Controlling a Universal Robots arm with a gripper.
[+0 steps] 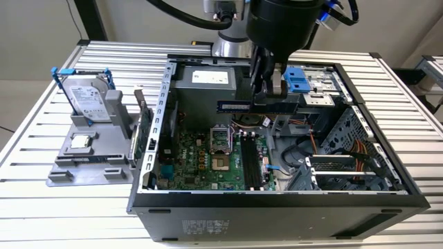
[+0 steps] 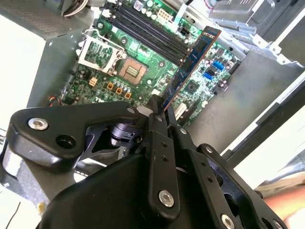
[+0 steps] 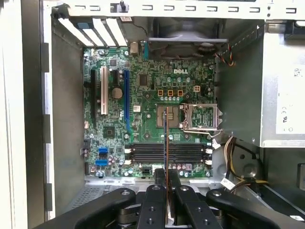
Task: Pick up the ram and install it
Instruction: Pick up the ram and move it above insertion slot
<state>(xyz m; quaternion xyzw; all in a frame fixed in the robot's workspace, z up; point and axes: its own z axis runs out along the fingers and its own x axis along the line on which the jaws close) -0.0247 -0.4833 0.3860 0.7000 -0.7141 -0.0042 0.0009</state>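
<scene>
The ram [image 1: 232, 106], a thin blue-green stick with dark chips, hangs level above the open computer case, and my gripper [image 1: 268, 100] is shut on the middle of it. In the second wrist view the ram [image 2: 193, 57] reaches out from the gripper [image 2: 162, 109] over the green motherboard. The first wrist view has the ram [image 3: 165, 138] edge-on, rising from the gripper [image 3: 166, 180] and crossing above the black memory slots [image 3: 167, 152]. Those slots [image 1: 250, 163] lie below the gripper and look bare.
The case [image 1: 149, 150] lies on its side on a slatted metal table, with its power supply [image 1: 207, 83] at the back and a drive cage [image 1: 346, 171] on the exterior view's right. To its left, a grey stand [image 1: 62, 176] holds a hard drive [image 1: 86, 98] and a small CPU chip [image 1: 81, 140].
</scene>
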